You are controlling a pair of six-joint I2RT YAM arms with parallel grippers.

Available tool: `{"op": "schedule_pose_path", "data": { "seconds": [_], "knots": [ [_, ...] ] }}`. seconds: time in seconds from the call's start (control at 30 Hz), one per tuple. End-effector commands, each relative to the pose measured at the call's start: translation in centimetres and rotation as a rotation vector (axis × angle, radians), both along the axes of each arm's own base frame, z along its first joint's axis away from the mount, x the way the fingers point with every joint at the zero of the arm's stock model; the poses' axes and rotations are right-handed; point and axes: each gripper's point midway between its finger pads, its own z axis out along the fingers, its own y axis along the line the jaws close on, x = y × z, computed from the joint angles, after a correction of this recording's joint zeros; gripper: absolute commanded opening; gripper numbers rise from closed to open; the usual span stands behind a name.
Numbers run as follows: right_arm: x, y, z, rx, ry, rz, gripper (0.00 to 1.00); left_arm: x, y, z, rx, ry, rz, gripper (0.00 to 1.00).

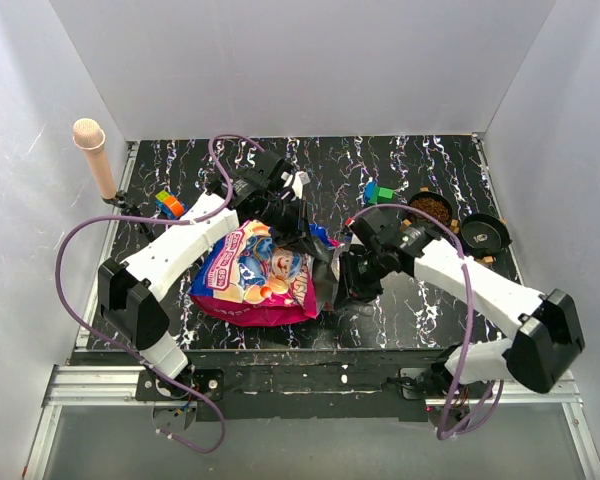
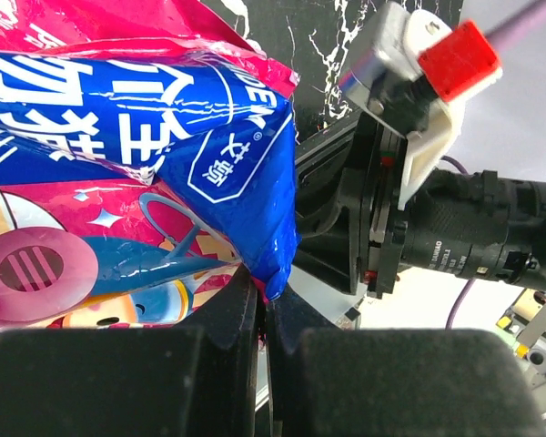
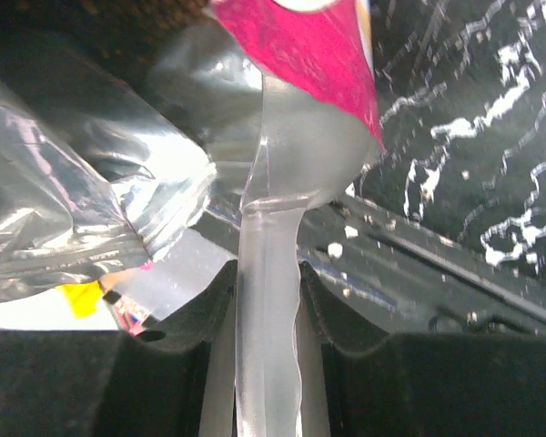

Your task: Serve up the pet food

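The magenta-pink pet food bag (image 1: 252, 278) with a blue panel lies on the black marbled table, its open end to the right. My left gripper (image 1: 298, 215) is shut on the bag's blue-and-pink corner (image 2: 255, 196), pinched between its jaws (image 2: 266, 296). My right gripper (image 1: 342, 285) is shut on the bag's silvery inner edge strip (image 3: 268, 273); the foil lining (image 3: 82, 209) spreads to its left. Brown kibble (image 1: 432, 207) fills a black bowl at the right back. Kibble shows inside the bag in the right wrist view.
An empty black bowl (image 1: 486, 236) sits right of the filled one. Toy blocks lie at the left back (image 1: 168, 204) and the middle back (image 1: 378, 192). A pink-tipped post (image 1: 93, 152) stands at the far left. White walls enclose the table (image 1: 440, 300).
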Motion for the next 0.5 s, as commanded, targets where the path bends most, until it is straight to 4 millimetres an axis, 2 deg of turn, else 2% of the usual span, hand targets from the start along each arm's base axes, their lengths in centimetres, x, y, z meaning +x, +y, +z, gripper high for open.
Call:
{"op": "schedule_pose_path", "data": {
  "seconds": [0.0,0.1,0.2,0.23,0.27,0.33,0.4,0.47],
  "knots": [
    [-2.8,-2.9,1.9,-0.159,0.218,0.029,0.01,-2.0,-2.3,6.6,-0.242,-0.094,-0.104,0.0],
    [-0.6,-1.6,1.5,-0.171,0.213,-0.03,0.01,-2.3,-2.9,6.7,-0.255,-0.094,-0.124,0.0],
    [2.9,2.4,-0.5,-0.099,0.222,-0.118,0.01,-2.4,-3.8,6.9,-0.29,-0.08,-0.122,0.0],
    [4.0,4.3,-1.1,-0.042,0.233,-0.143,0.01,-2.4,-4.1,6.9,-0.299,-0.076,-0.119,0.0],
    [6.2,6.9,-1.2,0.072,0.184,-0.164,0.01,-2.2,-4.3,6.7,-0.3,-0.066,-0.108,0.0],
    [8.5,10.0,-1.8,0.19,0.15,-0.194,0.01,-2.1,-4.7,5.9,-0.297,-0.03,-0.101,0.0],
    [10.6,11.9,-1.6,0.282,0.094,-0.186,0.01,-2.0,-5.2,5.7,-0.306,0.0,-0.085,0.0],
    [11.5,12.7,-1.1,0.369,0.05,-0.152,0.01,-1.8,-5.8,5.6,-0.323,0.03,-0.06,0.0]
  ]
}}
